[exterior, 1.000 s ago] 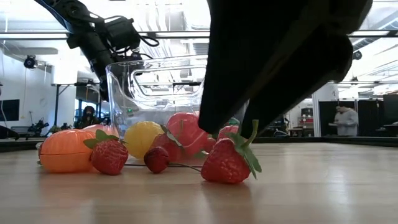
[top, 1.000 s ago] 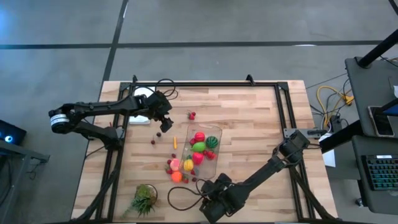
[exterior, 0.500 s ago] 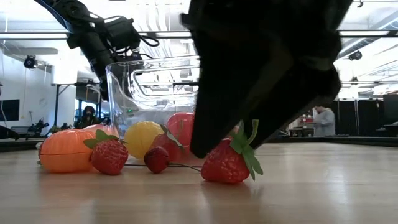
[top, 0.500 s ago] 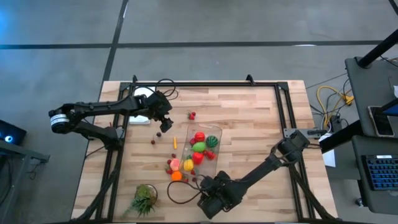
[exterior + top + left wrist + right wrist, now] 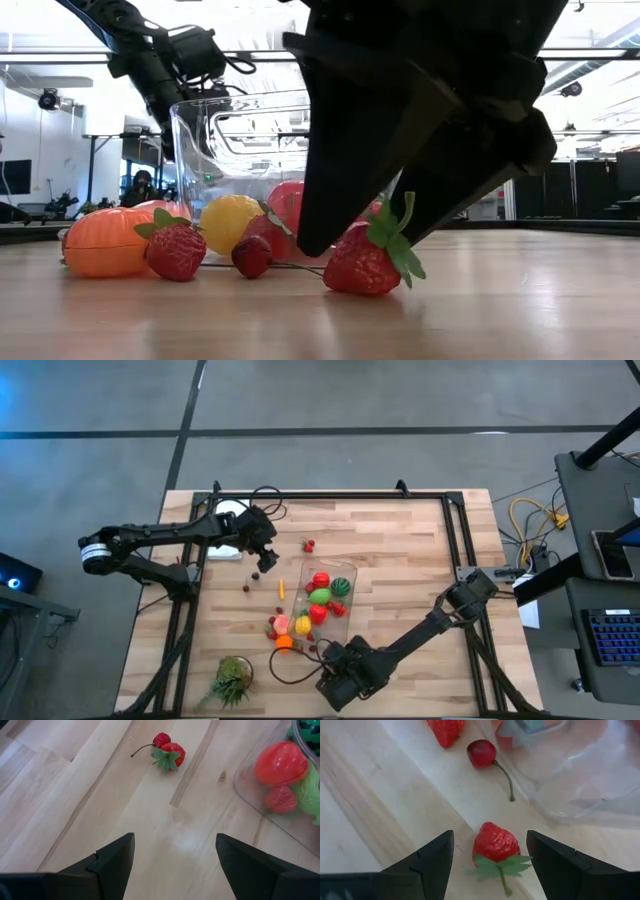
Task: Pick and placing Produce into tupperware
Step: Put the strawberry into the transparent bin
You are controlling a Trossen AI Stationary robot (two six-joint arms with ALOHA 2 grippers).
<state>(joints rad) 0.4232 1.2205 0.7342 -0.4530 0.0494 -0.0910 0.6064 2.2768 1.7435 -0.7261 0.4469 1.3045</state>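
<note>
The clear tupperware (image 5: 325, 600) sits mid-table with red, green and yellow produce inside and more piled at its near end. My right gripper (image 5: 490, 839) is open and low at the table's near side, its fingers standing on either side of a red strawberry (image 5: 495, 843) that lies on the wood without touching it; the low view shows the same strawberry (image 5: 365, 264) between the two dark fingers. A cherry (image 5: 481, 753) lies just beyond. My left gripper (image 5: 262, 556) hovers open left of the tupperware's far end, facing a strawberry and cherry (image 5: 168, 751).
A leafy green tuft (image 5: 232, 680) lies near the table's near left corner and a black cable loop (image 5: 285, 675) beside my right gripper. An orange fruit (image 5: 100, 242), strawberry (image 5: 176, 250) and cherry (image 5: 252, 256) lie near the tupperware. Small red pieces (image 5: 246, 587) dot the wood. Black rails frame the table.
My right gripper has moved a little toward the table's left and come down, so that its open fingers now straddle the strawberry on the table. The strawberry has stayed where it was.
</note>
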